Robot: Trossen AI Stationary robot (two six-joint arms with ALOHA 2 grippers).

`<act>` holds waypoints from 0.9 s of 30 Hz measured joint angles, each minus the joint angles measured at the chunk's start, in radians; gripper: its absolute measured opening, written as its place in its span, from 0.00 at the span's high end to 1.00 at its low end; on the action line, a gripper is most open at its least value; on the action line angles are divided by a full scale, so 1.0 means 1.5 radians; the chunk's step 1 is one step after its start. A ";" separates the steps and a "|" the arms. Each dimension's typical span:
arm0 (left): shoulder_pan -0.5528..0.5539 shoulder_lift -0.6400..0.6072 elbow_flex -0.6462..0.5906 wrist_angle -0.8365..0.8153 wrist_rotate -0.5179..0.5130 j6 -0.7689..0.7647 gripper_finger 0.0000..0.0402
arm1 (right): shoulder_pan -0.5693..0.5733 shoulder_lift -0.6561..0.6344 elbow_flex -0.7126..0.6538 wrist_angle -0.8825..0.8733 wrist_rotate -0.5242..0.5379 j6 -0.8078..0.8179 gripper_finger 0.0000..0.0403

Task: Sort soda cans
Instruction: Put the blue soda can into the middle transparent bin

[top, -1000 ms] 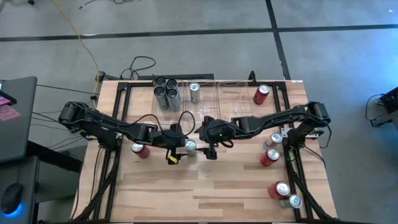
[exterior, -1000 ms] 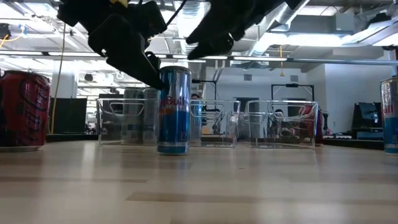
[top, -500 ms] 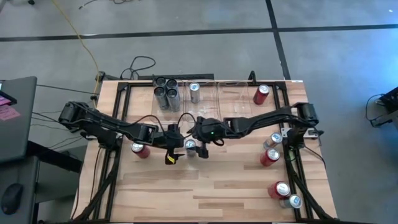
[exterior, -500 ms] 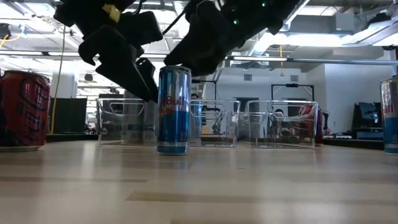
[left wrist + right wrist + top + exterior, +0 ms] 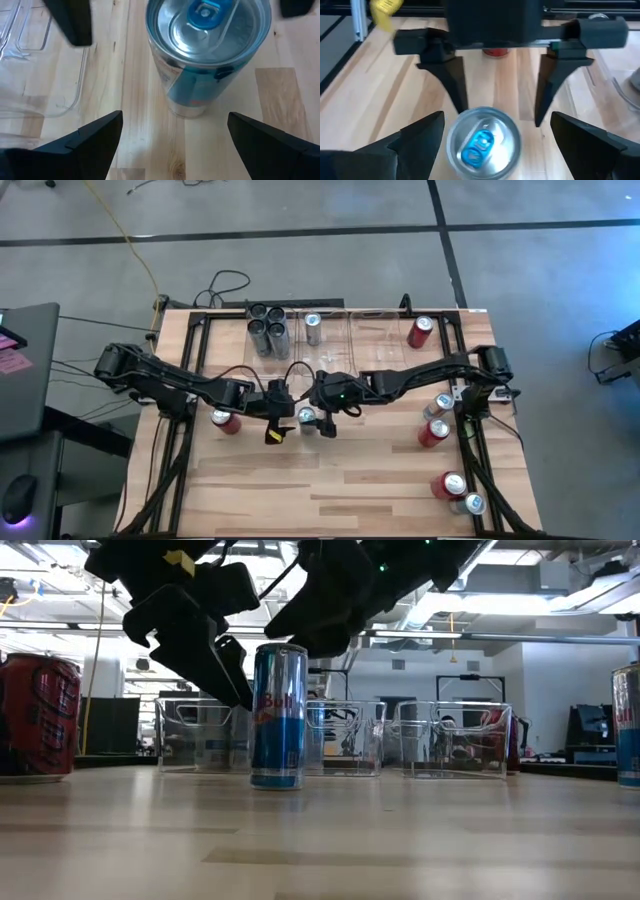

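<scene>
While both grippers crowd one upright can, the entry runs from the table's near edge outward.

Near edge, right corner: a red can with a silver-blue can just beside it, both standing.

Middle band: the silver-blue can at work, upright, long axis vertical, blue tab up. The left gripper sits on its left side, fingers spread wide, the can between the line of its fingertips and just ahead of them. The right gripper sits on the can's right side, fingers likewise spread, the can top close under its wrist camera. Neither pinches anything. The two face each other across the can; judged by eye, they are about equally near, so either could close on it, but not both.

Same band, outward: a red can under the left arm; a second red can and a second silver-blue can by the right arm's base.

Far edge: clear bins holding dark grey cans and one silver-blue can, each sort in its own bin, with one red can standing just right of the bins.

Change against a second ago: the right gripper has come in from farther right and higher to the can; the left gripper has stayed put, and both openings are unchanged.
</scene>
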 joint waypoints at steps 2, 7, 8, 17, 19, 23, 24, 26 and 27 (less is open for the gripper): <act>0.000 0.000 0.000 -0.003 0.000 0.000 0.11 | 0.005 -0.001 0.000 0.001 0.000 0.000 0.05; 0.000 0.000 0.000 -0.003 0.000 -0.001 0.11 | 0.012 -0.001 0.000 -0.001 -0.001 -0.002 0.05; 0.000 0.000 0.000 -0.003 0.000 -0.003 0.11 | 0.012 -0.001 0.000 -0.004 -0.001 0.000 0.05; 0.000 0.000 0.000 -0.002 0.000 -0.006 0.11 | 0.012 0.008 0.000 -0.025 -0.002 0.003 0.05; 0.000 -0.001 0.000 -0.002 0.000 -0.011 0.11 | 0.012 0.008 -0.001 -0.031 -0.002 0.003 0.05; 0.000 -0.001 0.000 -0.001 0.000 -0.016 0.11 | 0.012 0.007 -0.001 -0.030 -0.002 0.003 0.05; 0.000 -0.001 0.000 -0.002 0.000 -0.017 0.11 | 0.012 0.007 -0.001 -0.031 -0.002 0.003 0.05; 0.000 -0.001 0.000 -0.001 0.000 -0.023 0.11 | 0.012 0.007 -0.001 -0.033 -0.001 0.005 0.08; 0.000 -0.001 0.000 -0.001 0.000 -0.026 0.11 | 0.012 0.007 -0.001 -0.033 -0.001 0.005 0.09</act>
